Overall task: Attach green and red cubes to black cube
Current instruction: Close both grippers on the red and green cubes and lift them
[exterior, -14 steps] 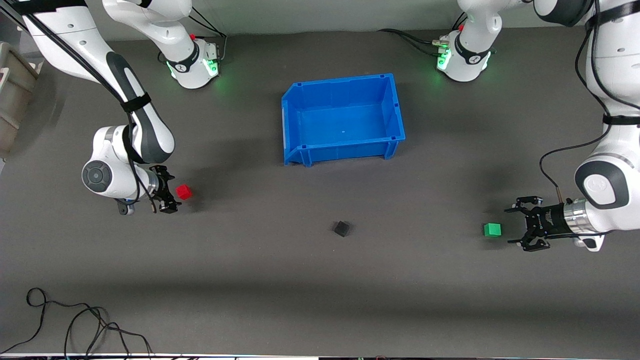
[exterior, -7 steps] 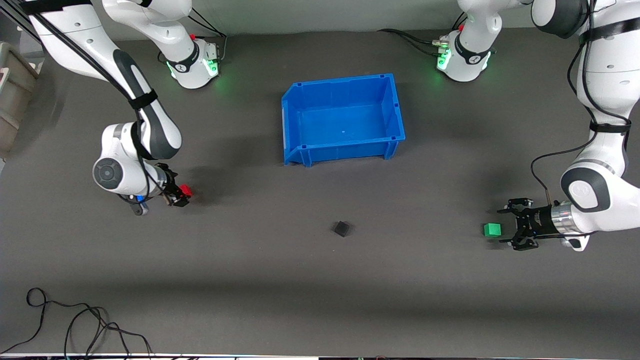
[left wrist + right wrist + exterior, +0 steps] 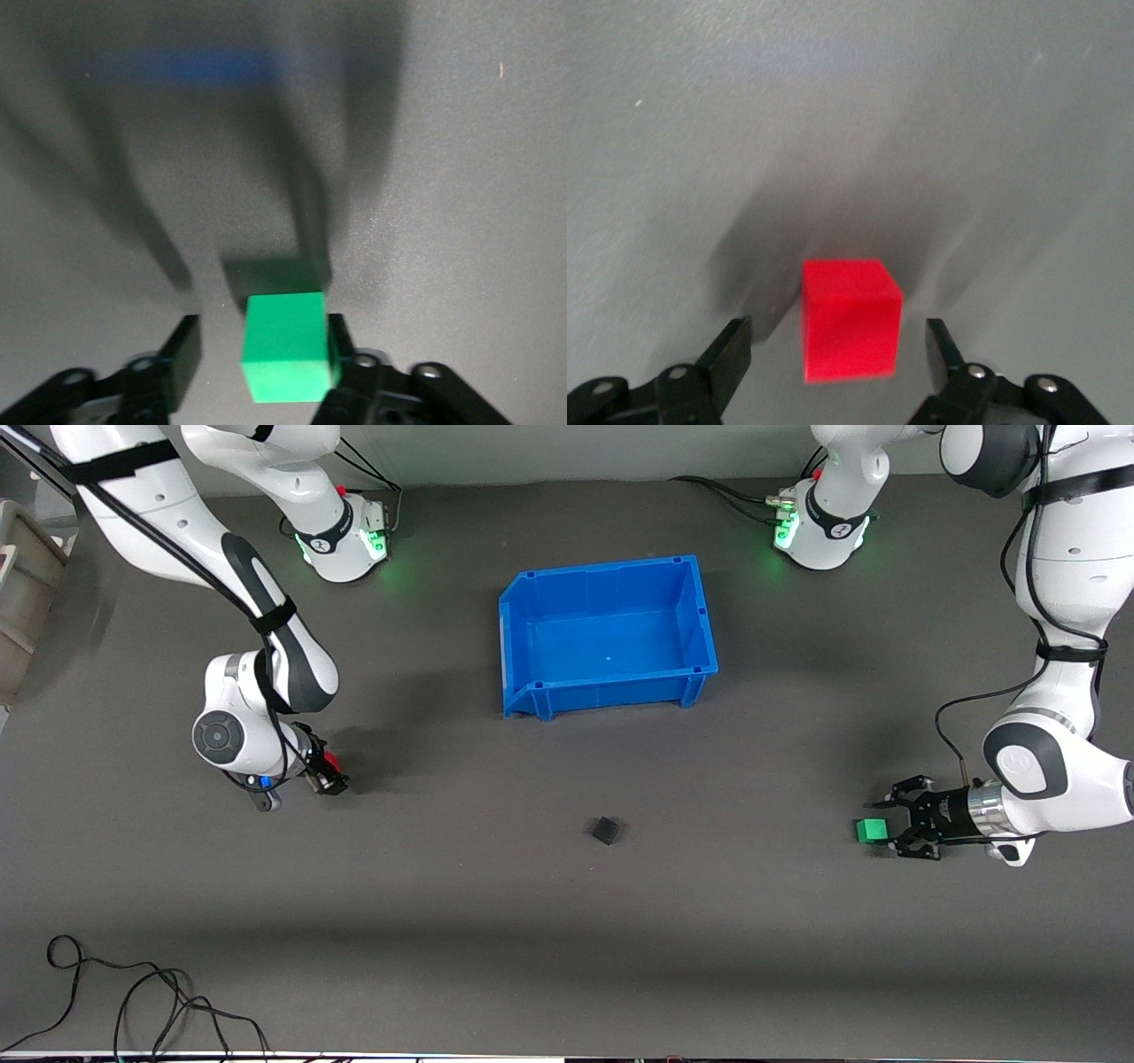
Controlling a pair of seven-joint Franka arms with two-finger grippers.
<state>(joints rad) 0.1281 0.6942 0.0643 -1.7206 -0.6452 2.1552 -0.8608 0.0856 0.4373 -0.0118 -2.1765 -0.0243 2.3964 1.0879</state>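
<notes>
The left gripper (image 3: 261,354) straddles the green cube (image 3: 285,359), one finger touching it, the other standing off with a gap: not yet a pinch. If it shuts off-centre, the cube may twist or skid out. The right gripper (image 3: 837,350) is spread wide around the red cube (image 3: 850,319), clear on both sides; a lopsided squeeze could tip it. The black cube (image 3: 606,830) sits well apart from both, between them.

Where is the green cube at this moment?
The green cube sits on the table toward the left arm's end, between the left gripper's open fingers, level with the black cube and nearer the front camera than the blue bin.
</notes>
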